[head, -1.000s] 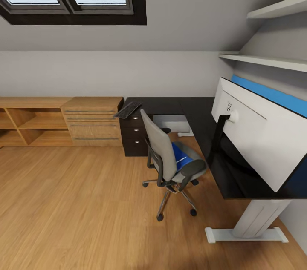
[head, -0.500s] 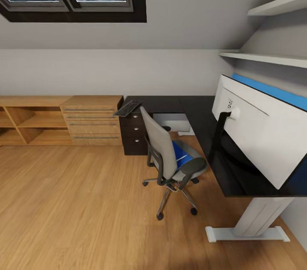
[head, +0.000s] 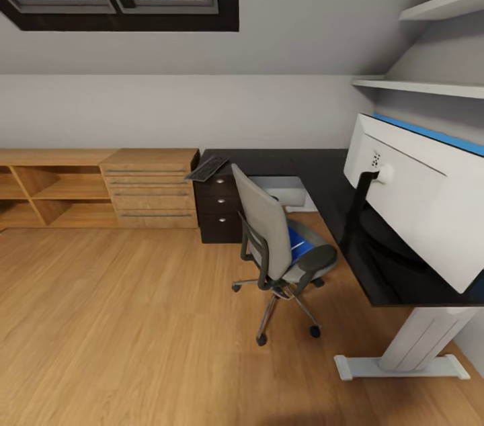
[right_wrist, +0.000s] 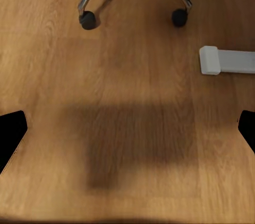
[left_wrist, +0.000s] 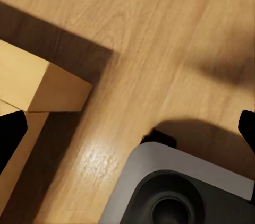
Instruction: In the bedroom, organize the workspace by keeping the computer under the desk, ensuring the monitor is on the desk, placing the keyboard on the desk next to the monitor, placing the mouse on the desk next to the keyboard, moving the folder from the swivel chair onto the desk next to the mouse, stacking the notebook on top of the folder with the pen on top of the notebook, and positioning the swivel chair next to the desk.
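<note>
chair (head: 269, 238): beside the surface (head: 316, 174), folder (head: 299, 242) on its seat
keyboard (head: 207, 168): on the surface's far end
left claw (left_wrist: 127, 128): wide open, empty
right claw (right_wrist: 127, 131): wide open, empty

We saw wood-plank floor (right_wrist: 133, 144), two castors of the swivel chair (right_wrist: 88, 19), a white desk foot (right_wrist: 226, 60), and widely parted fingertips (right_wrist: 10, 131).

black fingertips (left_wrist: 10, 134); grey base (left_wrist: 180, 181) with dark round recess.
</note>
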